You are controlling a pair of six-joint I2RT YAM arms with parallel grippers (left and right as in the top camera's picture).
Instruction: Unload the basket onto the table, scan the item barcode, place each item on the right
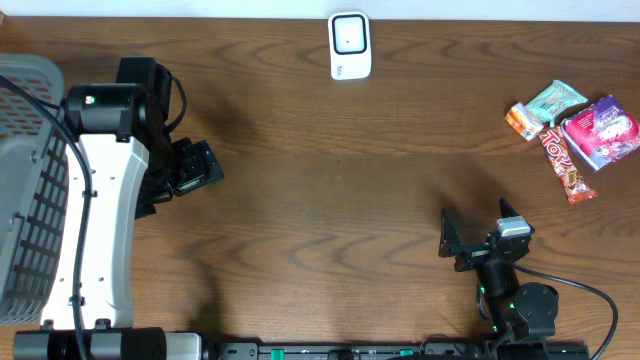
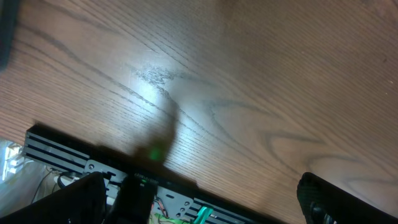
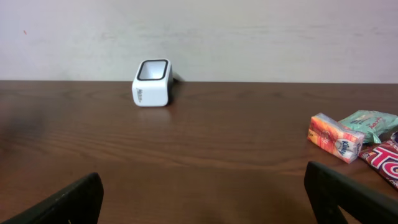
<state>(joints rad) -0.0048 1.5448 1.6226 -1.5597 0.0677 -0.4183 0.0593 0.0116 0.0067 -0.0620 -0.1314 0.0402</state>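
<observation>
Overhead shows both arms raised, nothing in hand. Left gripper [image 1: 195, 168] hangs near the grey basket [image 1: 25, 190] on the left, jaws spread wide over bare worktop [image 1: 320, 180]. Right gripper [image 1: 478, 228] sits at the near edge, jaws spread wide too, facing the white barcode scanner [image 1: 350, 45], which stands at the far edge, around the middle. Over on the right, the snack packs [image 1: 600, 135] lie in a loose cluster, touching one another, well apart from the scanner and both grippers. Right wrist view catches an orange pack [image 3: 336, 138] at the cluster's left end.
</observation>
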